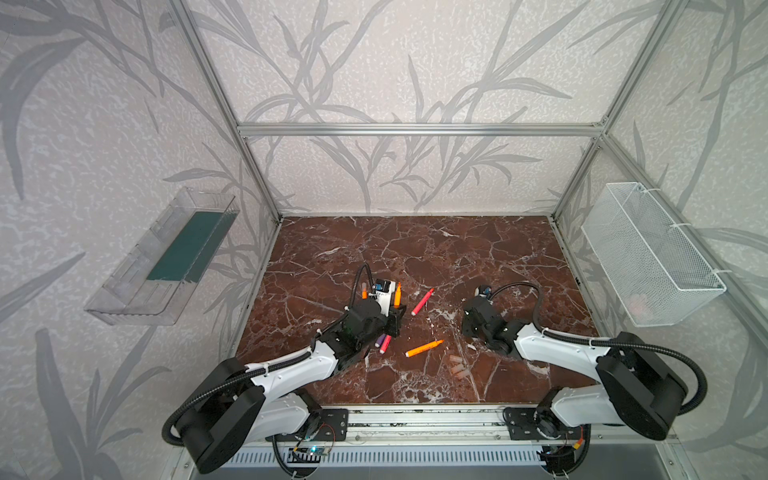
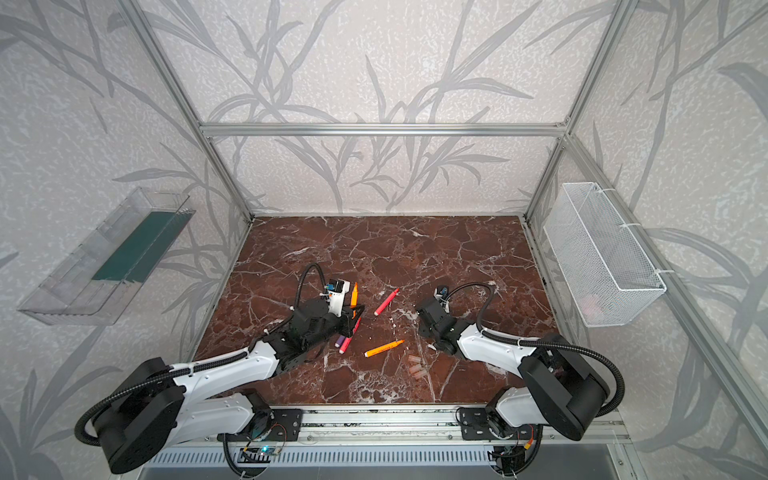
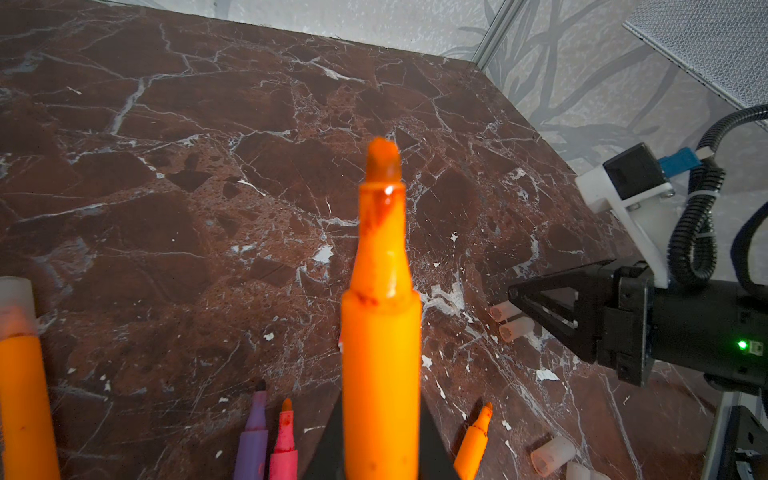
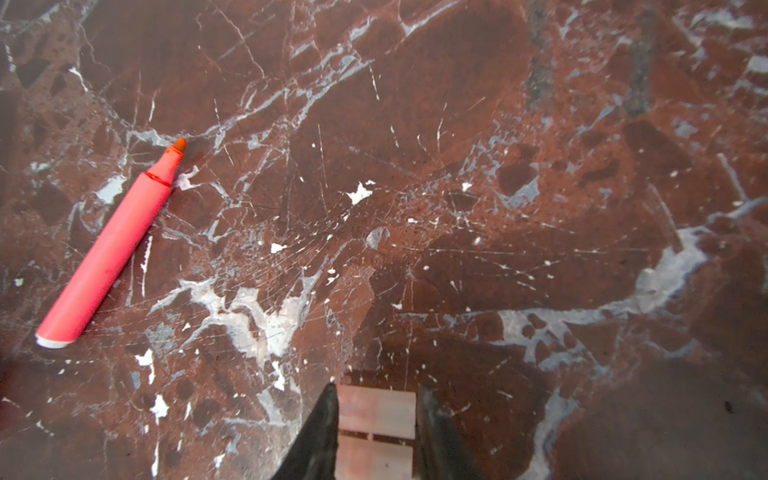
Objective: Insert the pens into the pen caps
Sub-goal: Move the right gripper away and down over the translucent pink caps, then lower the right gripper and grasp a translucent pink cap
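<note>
As right fingers point(image 4: 324, 428) straddle a cap point(image 4: 376, 409), the basket point(image 1: 665, 266) holds something pinkish point(image 1: 638, 305).

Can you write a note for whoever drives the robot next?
Left gripper: jaws shut on the held orange pen, tip bare.
Right gripper: jaws part open over a pen cap.
Done: one capped orange pen, beside the left gripper.
Left: grip a cap and join it to the held pen, then cap the red pen, loose orange pen, purple pen, pink pen; spare caps lie near the right gripper.
</note>
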Robot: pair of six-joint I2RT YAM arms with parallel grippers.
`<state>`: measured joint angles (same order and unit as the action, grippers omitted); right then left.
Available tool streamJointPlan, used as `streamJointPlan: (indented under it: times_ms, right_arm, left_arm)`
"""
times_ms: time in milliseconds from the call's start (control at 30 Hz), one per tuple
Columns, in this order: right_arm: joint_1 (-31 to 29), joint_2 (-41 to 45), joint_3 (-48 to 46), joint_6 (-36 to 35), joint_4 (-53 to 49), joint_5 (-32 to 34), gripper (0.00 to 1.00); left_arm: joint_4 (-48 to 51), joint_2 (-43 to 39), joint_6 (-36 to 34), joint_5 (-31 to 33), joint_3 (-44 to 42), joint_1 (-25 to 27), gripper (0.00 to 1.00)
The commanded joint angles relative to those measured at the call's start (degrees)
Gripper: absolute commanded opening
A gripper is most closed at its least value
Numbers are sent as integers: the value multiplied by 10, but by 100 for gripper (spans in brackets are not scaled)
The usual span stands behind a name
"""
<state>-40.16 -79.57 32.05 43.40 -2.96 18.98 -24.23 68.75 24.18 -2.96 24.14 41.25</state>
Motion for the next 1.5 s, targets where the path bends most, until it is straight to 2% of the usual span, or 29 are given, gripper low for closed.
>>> streamJointPlan:
  times_ms: [0, 133, 333, 500, 633, 733, 1033, 1200, 1467]
  right_arm:
    - [2, -5, 20, -4, -11, -8, 32]
    - [0, 19, 9, 0, -14, -12, 32]
    - [-36, 71, -30, 25, -20, 7, 39]
    - [-51, 82, -48, 35, -27, 17, 53]
    - [-51, 71, -50, 36, -29, 28, 67]
    - [-51, 46, -42, 33, -27, 27, 72]
    - [-72, -21, -13, 34, -35, 45, 74]
    - [-81, -24, -13, 41, -47, 61, 74]
    - [-85, 10, -32, 52, -74, 82, 67]
  left_arm:
    - [-7, -7, 3, 10, -8, 1, 0]
    - [-8, -4, 2, 9, -6, 1, 0]
    - [-17, 7, 3, 6, -6, 1, 0]
    - [-28, 18, 7, -5, -3, 1, 0]
    - [-28, 20, 9, -10, -4, 1, 0]
    - [-26, 16, 10, -10, -5, 1, 0]
    - [-21, 5, 8, -4, -7, 2, 0]
    - [-19, 7, 7, -4, -6, 1, 0]
    - [-22, 8, 8, -6, -5, 1, 0]
